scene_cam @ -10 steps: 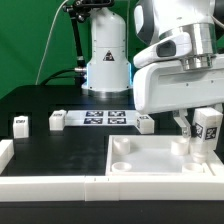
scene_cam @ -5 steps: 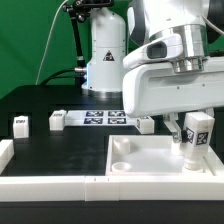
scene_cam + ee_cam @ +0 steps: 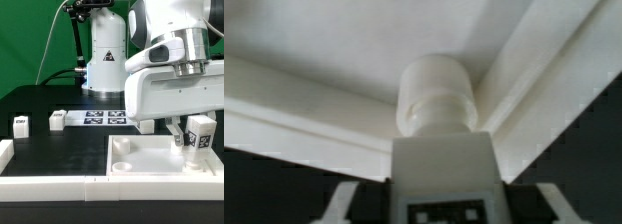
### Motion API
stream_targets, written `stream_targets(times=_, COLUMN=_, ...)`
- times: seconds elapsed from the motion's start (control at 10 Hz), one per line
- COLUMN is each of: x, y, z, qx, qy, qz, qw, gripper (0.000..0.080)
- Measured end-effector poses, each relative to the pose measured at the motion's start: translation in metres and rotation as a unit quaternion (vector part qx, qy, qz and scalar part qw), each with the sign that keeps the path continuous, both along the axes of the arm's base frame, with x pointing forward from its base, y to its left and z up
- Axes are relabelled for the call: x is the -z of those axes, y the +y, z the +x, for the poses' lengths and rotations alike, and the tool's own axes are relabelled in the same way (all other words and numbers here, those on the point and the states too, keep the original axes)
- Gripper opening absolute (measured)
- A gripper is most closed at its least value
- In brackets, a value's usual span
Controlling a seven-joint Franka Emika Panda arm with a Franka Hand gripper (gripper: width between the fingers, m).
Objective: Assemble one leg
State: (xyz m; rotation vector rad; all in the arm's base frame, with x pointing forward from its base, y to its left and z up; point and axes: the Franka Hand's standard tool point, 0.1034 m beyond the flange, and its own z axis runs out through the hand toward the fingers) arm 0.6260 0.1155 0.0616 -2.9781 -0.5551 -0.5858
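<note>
we see the leg (image 3: 204, 133) pinched between the jaws at 3 o'clock in the exterior view, over a corner of the white tray (image 3: 150, 165) on the table (image 3: 60, 150). since half a second ago it has shifted slightly toward 3 o'clock. its long axis stands near upright, rounded end down.

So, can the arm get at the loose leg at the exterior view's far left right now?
Probably not yet: the fingers are shut on another leg over the white tray. Nothing seems to block the way to the loose leg.
</note>
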Motion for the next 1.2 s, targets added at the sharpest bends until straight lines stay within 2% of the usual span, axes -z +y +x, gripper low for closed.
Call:
stream_targets(times=0.3, x=0.0072, y=0.0028, z=-0.0042, qx=-0.001, qy=-0.012, qz=0.002, qw=1.000, gripper=0.0288)
stream_targets(times=0.5, x=0.0073, y=0.0032, z=-0.0041, qx=-0.001, qy=-0.019, qz=0.003, qw=1.000, gripper=0.0288)
stream_targets(times=0.6, x=0.0073, y=0.0032, z=-0.0041, qx=-0.001, qy=-0.019, qz=0.003, qw=1.000, gripper=0.0368)
stream_targets(times=0.7, x=0.0073, y=0.0032, z=-0.0041, qx=-0.001, qy=-0.019, qz=0.003, qw=1.000, gripper=0.0368)
stream_targets(times=0.9, x=0.0073, y=0.0032, z=-0.0041, qx=-0.001, qy=-0.019, qz=0.003, qw=1.000, gripper=0.0618)
stream_targets(times=1.2, x=0.0073, y=0.0032, z=-0.0041, qx=-0.001, qy=-0.019, qz=0.003, qw=1.000, gripper=0.0648)
